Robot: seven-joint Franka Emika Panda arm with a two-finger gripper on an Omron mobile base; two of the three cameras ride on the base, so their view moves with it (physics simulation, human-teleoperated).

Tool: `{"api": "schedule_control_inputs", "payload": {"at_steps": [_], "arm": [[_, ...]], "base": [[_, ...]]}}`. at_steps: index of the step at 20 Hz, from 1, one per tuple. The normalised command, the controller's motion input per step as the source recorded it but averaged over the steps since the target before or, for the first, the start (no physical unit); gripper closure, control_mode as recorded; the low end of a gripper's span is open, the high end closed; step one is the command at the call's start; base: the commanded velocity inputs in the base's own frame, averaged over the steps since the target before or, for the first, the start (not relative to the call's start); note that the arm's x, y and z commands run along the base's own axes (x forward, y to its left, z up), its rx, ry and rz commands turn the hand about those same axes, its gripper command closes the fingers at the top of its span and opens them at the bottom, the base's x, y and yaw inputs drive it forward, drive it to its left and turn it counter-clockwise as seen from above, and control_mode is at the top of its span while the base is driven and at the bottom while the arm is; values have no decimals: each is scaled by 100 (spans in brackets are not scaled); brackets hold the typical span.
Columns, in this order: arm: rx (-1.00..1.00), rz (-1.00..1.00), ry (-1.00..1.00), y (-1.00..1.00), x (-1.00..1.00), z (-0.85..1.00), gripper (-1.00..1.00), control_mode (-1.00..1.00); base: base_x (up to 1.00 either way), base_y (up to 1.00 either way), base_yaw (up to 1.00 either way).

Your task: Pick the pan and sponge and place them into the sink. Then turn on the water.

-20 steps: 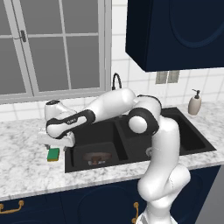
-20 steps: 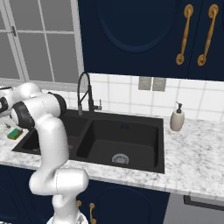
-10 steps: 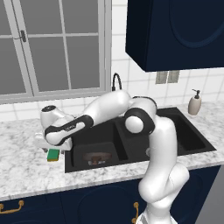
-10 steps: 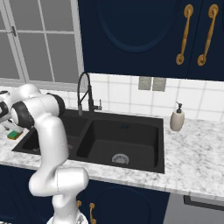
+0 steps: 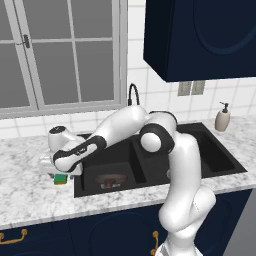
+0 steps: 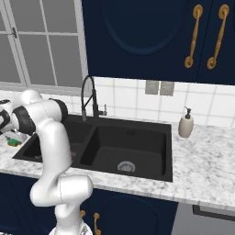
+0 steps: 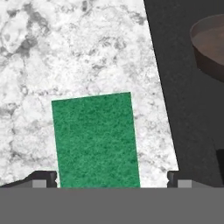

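The hand (image 5: 59,172) hangs low over the marble surface (image 5: 30,195) just left of the sink (image 5: 210,160), its jaws spread wide with nothing between them. Right beneath it lies the sponge (image 7: 96,140), green face up, flat on the surface and close to the sink's left rim; in the hand view a finger tip (image 7: 43,178) stands on each side of it, apart from it. From the left base view a corner of the sponge (image 5: 61,179) peeks out under the white wrist, and from the right base view it sits by the basin's edge (image 6: 13,142). The pan (image 5: 111,181) is down in the left basin, upright on the floor, and its dark brown rim (image 7: 210,48) shows at the top right of the hand view, over the sink's edge from the sponge. Around the scene: the black arched faucet (image 6: 87,98) behind the divider, a soap dispenser (image 6: 185,125) on the surface at the sink's right, a silver drain (image 6: 126,166) in the right basin, a window (image 5: 65,55) above the surface, and the arm's own long link (image 5: 120,132) stretching across the left basin
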Motion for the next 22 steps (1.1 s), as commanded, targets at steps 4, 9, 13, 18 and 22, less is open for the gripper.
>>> {"api": "schedule_control_inputs", "payload": {"at_steps": [4,9,13,18,22], "arm": [[5,6,-4,0,4,-26,-100,-100],[7,5,-9,9,0,-27,-100,-100],[0,1,2,10,2,-27,100,-100],[1,0,1,-2,0,-5,100,-100],[3,0,0,-59,8,0,100,-100]], "base": [[0,0,0],[0,0,0],[0,0,0],[0,0,0],[0,0,0]]}}
